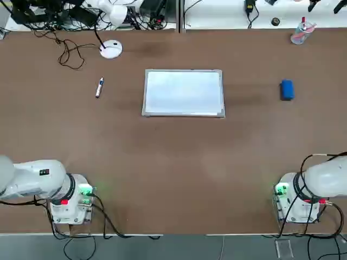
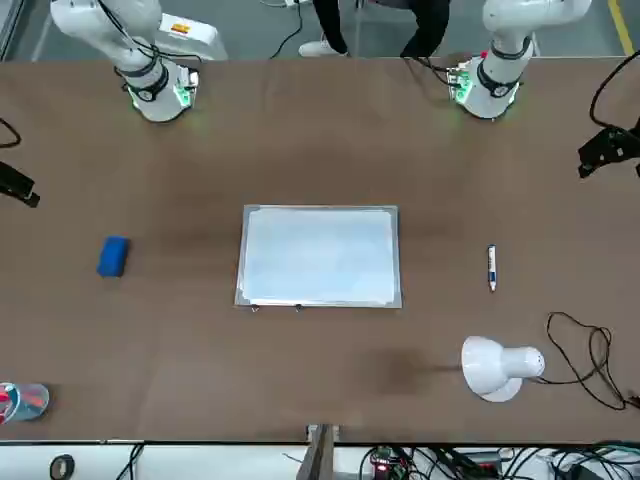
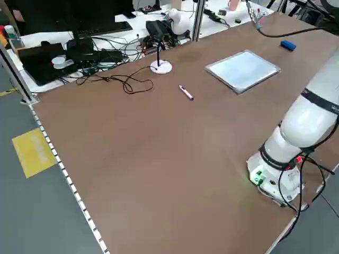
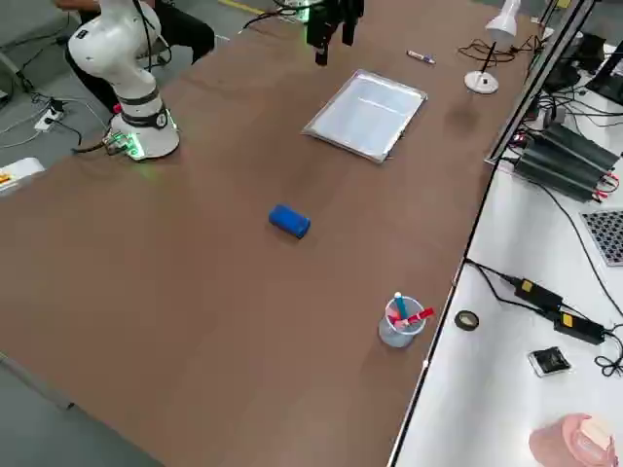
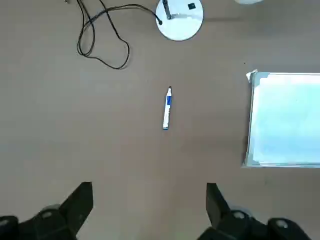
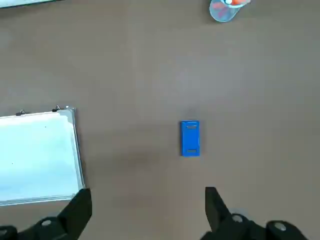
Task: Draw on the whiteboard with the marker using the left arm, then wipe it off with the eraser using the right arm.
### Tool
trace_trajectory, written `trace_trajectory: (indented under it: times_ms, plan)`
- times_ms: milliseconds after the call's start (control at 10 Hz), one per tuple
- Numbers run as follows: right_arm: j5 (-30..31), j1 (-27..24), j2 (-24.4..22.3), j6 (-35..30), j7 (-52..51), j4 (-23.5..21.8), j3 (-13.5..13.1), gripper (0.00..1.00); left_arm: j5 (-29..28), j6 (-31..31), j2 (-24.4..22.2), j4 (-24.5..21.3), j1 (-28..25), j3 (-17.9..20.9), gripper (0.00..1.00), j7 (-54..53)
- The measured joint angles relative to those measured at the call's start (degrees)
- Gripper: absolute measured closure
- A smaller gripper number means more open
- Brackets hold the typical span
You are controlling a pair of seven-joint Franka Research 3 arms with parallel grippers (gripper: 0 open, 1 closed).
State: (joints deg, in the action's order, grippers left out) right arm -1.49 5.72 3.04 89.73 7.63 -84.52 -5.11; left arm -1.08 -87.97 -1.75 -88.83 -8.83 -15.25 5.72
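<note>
On the brown tabletop (image 1: pixel 179 179), beyond the work area on the left arm's side, stand one white lamp (image 1: pixel 111 49) and a loose tangle of dark cable (image 1: pixel 70 54); on the right arm's side, near the far edge, stands one clear cup (image 1: pixel 302 33) with several pens in it. Nothing lies between the marker and the whiteboard, or between the whiteboard and the eraser; the lamp is off past the marker's far end. Counted, there are one whiteboard (image 1: pixel 184 93), one loose marker (image 1: pixel 99 88), one blue eraser (image 1: pixel 287 90) and two arms, each with one tool. The whiteboard lies flat in the middle, marker apart on its left-arm side, eraser apart on its right-arm side. The left tool (image 5: pixel 150 212) hangs above the tabletop, released, its fingers apart, with the marker lying ahead of them, touching neither. The right tool (image 6: pixel 148 215) is likewise released and raised, the eraser ahead of its spread fingers, untouched.
</note>
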Motion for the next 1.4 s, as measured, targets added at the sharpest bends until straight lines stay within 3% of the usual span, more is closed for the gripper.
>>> trace_trajectory:
  times_ms: [800,1100,1400]
  plan:
    - [0.04,0.0,0.01,0.11,0.0,0.01,0.0,0.0,0.0,-1.59,1.33,-1.95,-0.14,0.04,0.0,0.0]
    - [0.49,0.0,0.01,0.32,0.0,0.02,0.0,0.0,-0.02,-10.33,3.08,-8.36,-0.07,0.03,0.0,-0.06]
    - [1.03,0.0,0.01,0.37,0.0,0.07,-0.01,0.0,-0.05,-21.61,3.98,-17.93,0.0,-0.02,0.0,-0.09]
